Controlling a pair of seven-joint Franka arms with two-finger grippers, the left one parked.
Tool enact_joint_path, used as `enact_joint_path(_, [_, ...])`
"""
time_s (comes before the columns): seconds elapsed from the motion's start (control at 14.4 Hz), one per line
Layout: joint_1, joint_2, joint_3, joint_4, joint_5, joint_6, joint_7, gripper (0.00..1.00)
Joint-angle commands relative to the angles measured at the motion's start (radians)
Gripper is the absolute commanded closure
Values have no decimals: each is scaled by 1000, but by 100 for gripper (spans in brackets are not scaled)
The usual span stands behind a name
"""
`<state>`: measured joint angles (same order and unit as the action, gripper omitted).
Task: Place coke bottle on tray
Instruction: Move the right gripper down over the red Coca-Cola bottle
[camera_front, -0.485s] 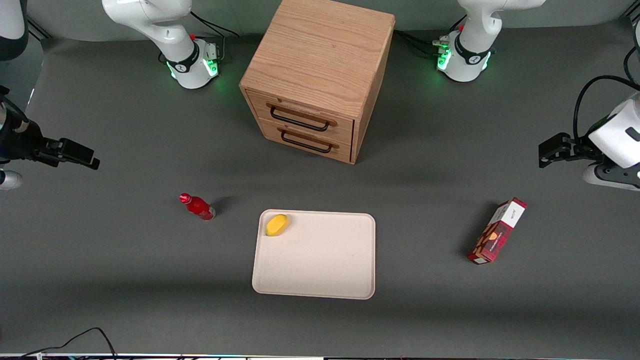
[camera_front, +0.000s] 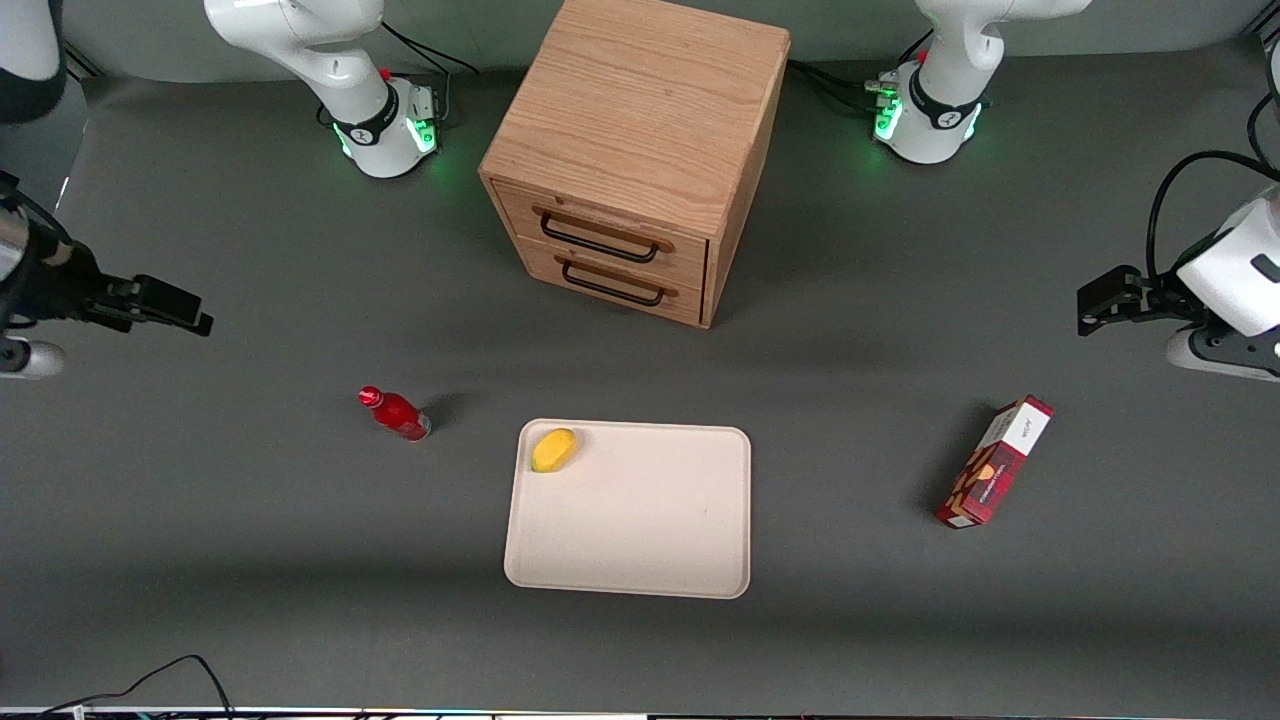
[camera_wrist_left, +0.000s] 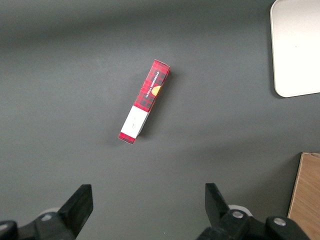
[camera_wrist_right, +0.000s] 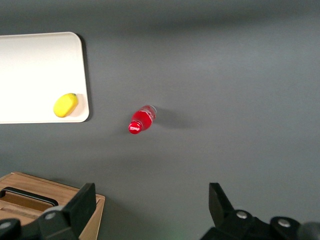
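The coke bottle (camera_front: 395, 413) (camera_wrist_right: 141, 120), small and all red with a red cap, stands on the grey table beside the tray, toward the working arm's end. The tray (camera_front: 640, 540) (camera_wrist_right: 30, 60) is a flat cream rectangle with rounded corners, lying nearer the front camera than the drawer cabinet. My right arm (camera_front: 70, 295) hangs over the table's working-arm end, well apart from the bottle. In the right wrist view the gripper (camera_wrist_right: 151, 200) is open high above the table, with nothing between its fingers.
A yellow lemon-like fruit (camera_front: 553, 449) (camera_wrist_right: 65, 104) lies in one tray corner, the one closest to the bottle. A wooden two-drawer cabinet (camera_front: 640, 150) stands at mid table. A red plaid carton (camera_front: 994, 462) (camera_wrist_left: 144, 101) lies toward the parked arm's end.
My right arm has shifted slightly toward the middle of the table. Bottle, tray and fruit have not moved.
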<state>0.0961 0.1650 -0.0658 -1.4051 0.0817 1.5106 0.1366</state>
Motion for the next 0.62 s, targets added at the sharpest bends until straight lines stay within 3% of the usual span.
enact_joint_path(0.0, [-4, 21, 29, -78, 29, 107, -14, 0])
enact_joint_path(0.42, [-4, -6, 121, -391, 7, 426, -17, 0])
enact_joint_path(0.55, [-7, -12, 146, -492, -58, 554, -22, 0])
